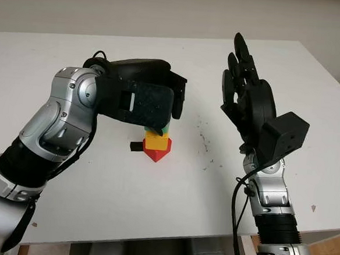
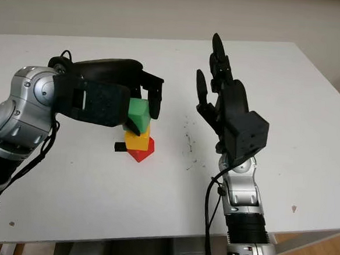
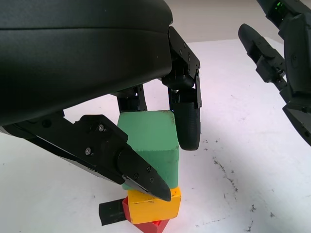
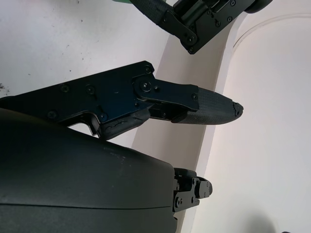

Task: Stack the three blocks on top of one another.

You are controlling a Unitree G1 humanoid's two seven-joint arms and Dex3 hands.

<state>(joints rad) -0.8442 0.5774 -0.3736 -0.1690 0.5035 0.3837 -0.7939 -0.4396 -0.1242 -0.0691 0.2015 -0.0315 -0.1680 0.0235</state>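
Three blocks stand stacked at the middle of the white table (image 1: 152, 208): a red block (image 1: 156, 154) at the bottom, a yellow block (image 1: 156, 141) on it, and a green block (image 2: 139, 109) on top. My left hand (image 2: 142, 118) reaches over the stack from the left, its fingers (image 3: 187, 121) and thumb closed around the green block (image 3: 150, 141), which sits on the yellow block (image 3: 155, 206). To the right of the stack my right hand (image 1: 243, 80) is held up above the table, open and holding nothing.
A small black piece (image 1: 136, 146) lies on the table against the left side of the red block. Dark specks (image 1: 204, 141) mark the table between the stack and the right arm. The table's front edge runs close below both arms.
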